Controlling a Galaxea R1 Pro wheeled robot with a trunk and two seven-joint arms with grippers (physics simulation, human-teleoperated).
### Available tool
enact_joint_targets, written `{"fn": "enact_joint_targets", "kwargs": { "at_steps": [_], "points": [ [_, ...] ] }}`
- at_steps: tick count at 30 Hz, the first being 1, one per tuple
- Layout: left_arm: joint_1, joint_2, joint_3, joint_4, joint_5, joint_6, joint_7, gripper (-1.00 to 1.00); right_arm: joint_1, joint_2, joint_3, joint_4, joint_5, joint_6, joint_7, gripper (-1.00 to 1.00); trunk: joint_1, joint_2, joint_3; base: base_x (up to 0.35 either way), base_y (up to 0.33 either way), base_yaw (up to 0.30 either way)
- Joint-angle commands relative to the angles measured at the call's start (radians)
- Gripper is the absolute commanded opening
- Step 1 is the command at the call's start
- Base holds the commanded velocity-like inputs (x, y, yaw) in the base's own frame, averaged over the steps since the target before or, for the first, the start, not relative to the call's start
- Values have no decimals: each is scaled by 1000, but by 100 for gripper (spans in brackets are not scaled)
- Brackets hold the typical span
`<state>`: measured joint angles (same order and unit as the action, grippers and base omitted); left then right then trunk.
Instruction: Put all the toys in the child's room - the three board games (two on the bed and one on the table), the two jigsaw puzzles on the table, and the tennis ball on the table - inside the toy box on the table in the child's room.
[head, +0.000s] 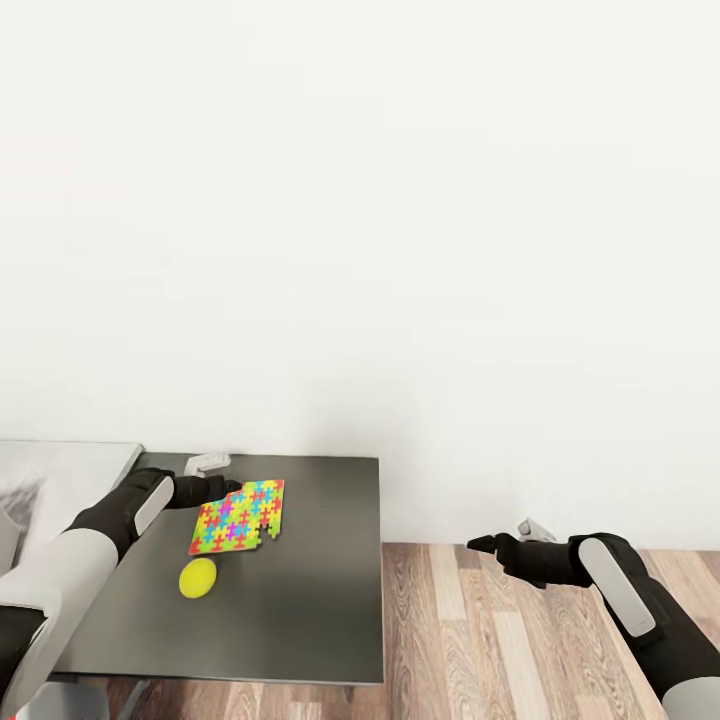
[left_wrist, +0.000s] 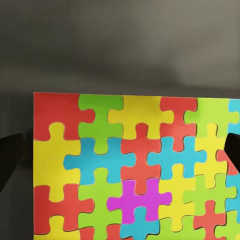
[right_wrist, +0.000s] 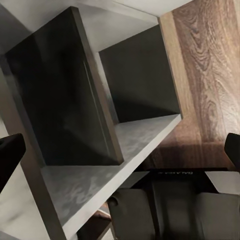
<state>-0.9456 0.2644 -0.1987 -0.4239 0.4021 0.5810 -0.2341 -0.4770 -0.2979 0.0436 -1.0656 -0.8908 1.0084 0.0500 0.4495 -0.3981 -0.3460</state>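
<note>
The left gripper (head: 232, 487) sits at the far-left corner of 1 jigsaw puzzle (head: 238, 516), which lies flat on the dark grey corner section of the desk (head: 320, 610), and the tennis ball (head: 198, 578) rests just beside the puzzle's near edge, towards the robot. In the left wrist view the puzzle (left_wrist: 135, 170) spreads straight ahead of the gripper, with a dark fingertip at each side of the picture, so the jaws stand wide apart and hold nothing (whether they already straddle the sheet's edge or hover just above it is hard to tell from here). The sheet's long axis runs roughly away from the robot, tilted slightly, and the left arm is clearly the nearer one. The right gripper (head: 492, 545) hangs well apart from the desk, out over the wood floor (head: 480, 640); its wrist view looks at grey shelving (right_wrist: 100, 125) under the desk, with a dark fingertip at each edge, so it looks open and empty. The coming move likely calls for the left gripper to close on the thin edge of the puzzle.
</note>
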Motion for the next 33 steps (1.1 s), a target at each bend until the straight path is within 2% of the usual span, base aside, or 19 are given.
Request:
{"fn": "enact_joint_targets", "kwargs": {
  "at_steps": [1, 12, 20, 33],
  "points": [
    [-1, 1, -4, -1, 1, 3, -1, 100, -1, -1, 1, -1, 6, 2, 5, 100, 1, -2, -2, 0, 0, 0],
    [1, 1, -5, -1, 1, 3, -1, 100, 0, 0, 4, 1, 9, -5, 4, 100, 1, -2, -2, 0, 0, 0],
    [1, 1, -4, -1, 1, 2, -2, 100, 0, -1, 15, 7, 9, -64, 4, 100, 1, -2, -2, 0, 0, 0],
    [1, 2, -4, -1, 1, 0, -2, 100, 0, -1, 11, 0, 6, -67, 5, 100, 1, -2, -5, 0, 0, 0]
  ]
}}
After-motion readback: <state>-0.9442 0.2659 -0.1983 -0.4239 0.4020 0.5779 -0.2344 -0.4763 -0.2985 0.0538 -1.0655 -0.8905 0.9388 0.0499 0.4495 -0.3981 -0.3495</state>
